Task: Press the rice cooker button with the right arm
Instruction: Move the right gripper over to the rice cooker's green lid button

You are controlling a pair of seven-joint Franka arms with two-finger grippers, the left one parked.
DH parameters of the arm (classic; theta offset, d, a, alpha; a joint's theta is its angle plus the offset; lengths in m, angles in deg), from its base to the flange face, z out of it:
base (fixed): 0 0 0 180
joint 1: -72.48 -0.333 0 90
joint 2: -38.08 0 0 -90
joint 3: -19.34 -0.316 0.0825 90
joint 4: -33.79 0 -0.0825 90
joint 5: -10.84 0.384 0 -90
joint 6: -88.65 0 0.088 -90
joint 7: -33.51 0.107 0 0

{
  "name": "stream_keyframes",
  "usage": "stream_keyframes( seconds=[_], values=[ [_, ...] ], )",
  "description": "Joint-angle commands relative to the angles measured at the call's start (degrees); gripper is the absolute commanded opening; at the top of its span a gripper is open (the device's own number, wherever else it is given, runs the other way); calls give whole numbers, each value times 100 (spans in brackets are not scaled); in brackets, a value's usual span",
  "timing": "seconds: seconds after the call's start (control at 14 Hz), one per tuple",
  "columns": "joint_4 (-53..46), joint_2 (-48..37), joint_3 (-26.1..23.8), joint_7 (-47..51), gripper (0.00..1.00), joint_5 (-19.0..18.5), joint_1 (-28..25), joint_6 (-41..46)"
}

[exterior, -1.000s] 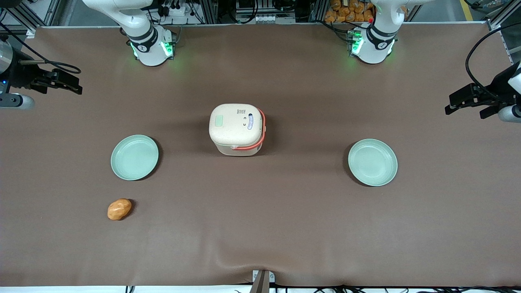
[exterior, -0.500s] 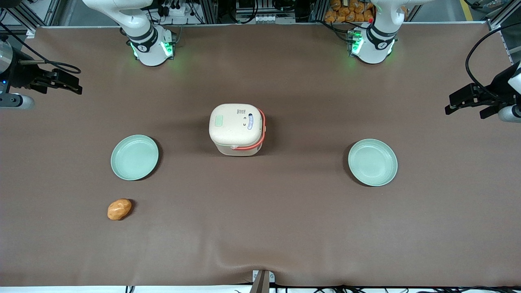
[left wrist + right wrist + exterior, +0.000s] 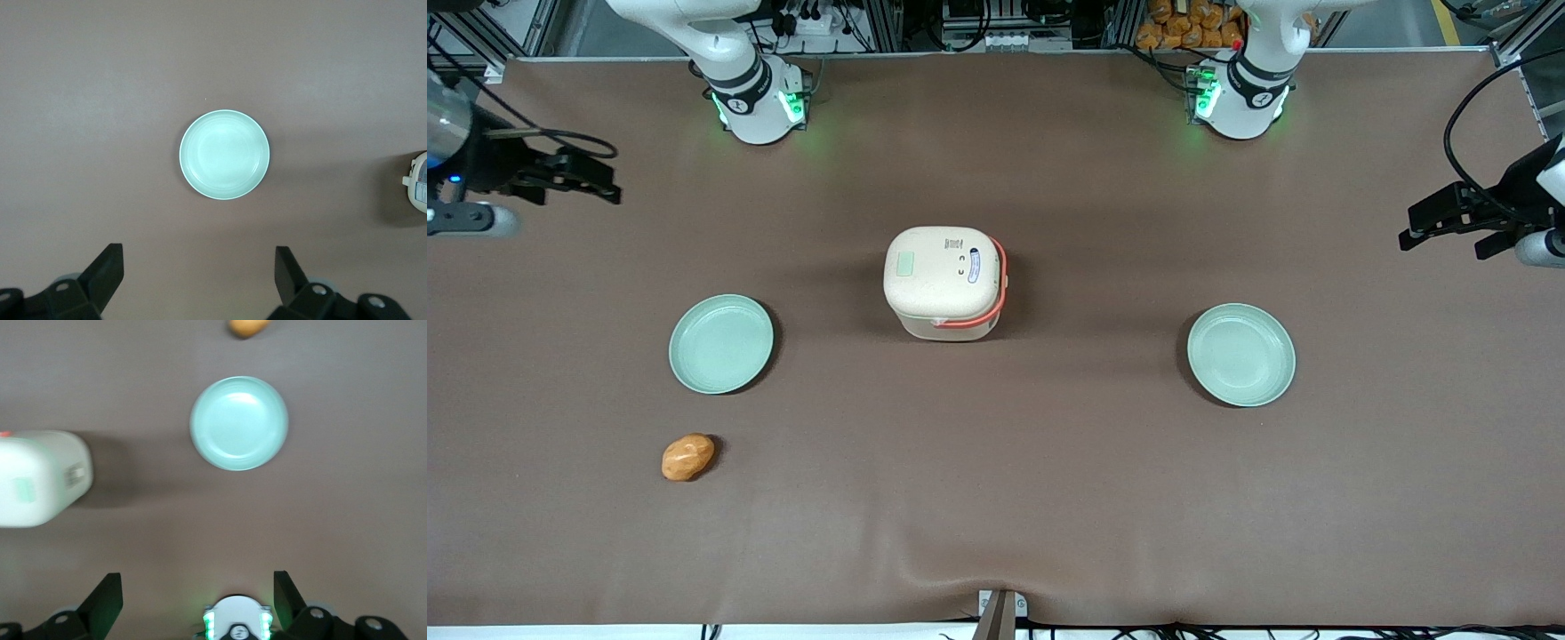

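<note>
The cooker (image 3: 946,282) sits mid-table with its lid down, the coral handle band wrapping the side toward the parked arm's end and the control strip on top near that band, so the button faces up and any press would have to come from above. The gripper (image 3: 574,173) hangs high, well apart from the cooker toward the working arm's end, farther from the front camera than the cooker; its fingers (image 3: 103,600) stand wide apart with nothing between them, which I take as a carrying posture, since a press would go better with them drawn together. A plate (image 3: 721,344) lies between gripper and cooker, slightly nearer the camera than the cooker. Judged from this, the approach has barely begun and the button is untouched.
</note>
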Motion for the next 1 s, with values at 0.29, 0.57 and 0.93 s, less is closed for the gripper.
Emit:
stream_keyframes(
  seconds=[0.29, 0.57, 0.93],
  values=[
    [141, 386, -1, 664, 100, 420, -1470, -958],
    [150, 922, -1, 1193, 52, 394, -2236, -1705],
    [413, 1345, -1, 1326, 13, 420, -2465, -2172]
  ],
)
